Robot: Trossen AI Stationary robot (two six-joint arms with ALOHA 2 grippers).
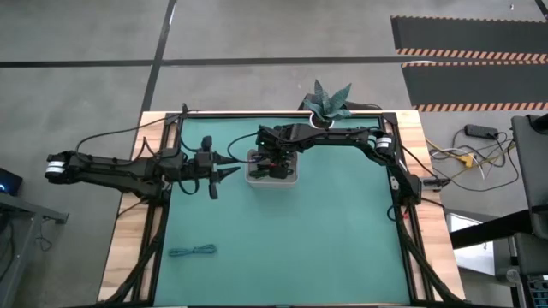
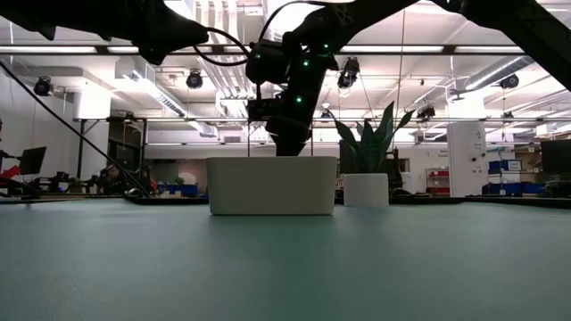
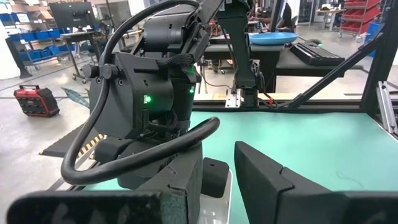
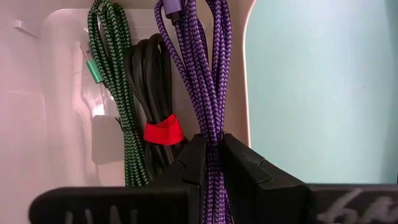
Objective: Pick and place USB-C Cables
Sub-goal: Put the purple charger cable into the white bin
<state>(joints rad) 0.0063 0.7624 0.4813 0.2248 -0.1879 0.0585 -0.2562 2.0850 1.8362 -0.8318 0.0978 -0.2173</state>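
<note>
Between right pincer [image 4: 212, 163] fingers: purple cable [image 4: 208, 74], over tray [image 4: 50, 74].

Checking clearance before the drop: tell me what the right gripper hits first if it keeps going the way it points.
Probably the white tray: the right gripper, shut on the purple cable, points down into it, beside the green cable and red-banded black cable. Depth is unclear.
</note>
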